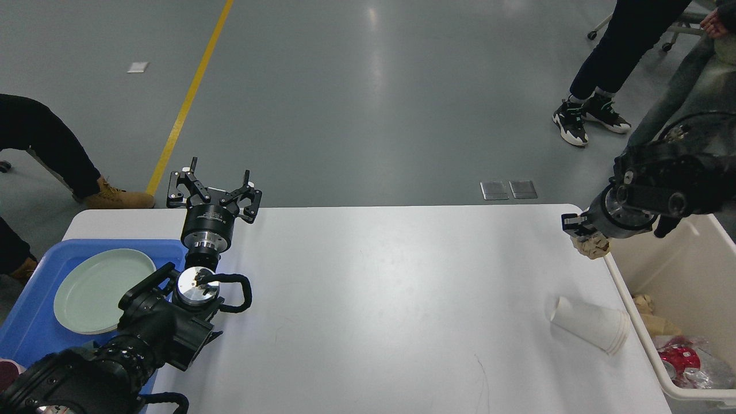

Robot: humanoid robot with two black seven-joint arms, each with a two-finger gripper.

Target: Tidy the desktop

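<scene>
One paper wad (592, 247) pinched in right pincer (577, 225) over tabletop (391, 287) edge; could drop short of bin (684, 270). Left pincer (214, 190) wide, empty.

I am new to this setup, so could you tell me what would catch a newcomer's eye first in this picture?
Most striking is the right claw, raised at the desktop's far right corner and shut on a crumpled brown paper wad beside the beige bin. Next, a white paper cup lies on its side near the desktop's right edge. At left, the open left claw hangs beside a blue tray holding a pale green plate.
</scene>
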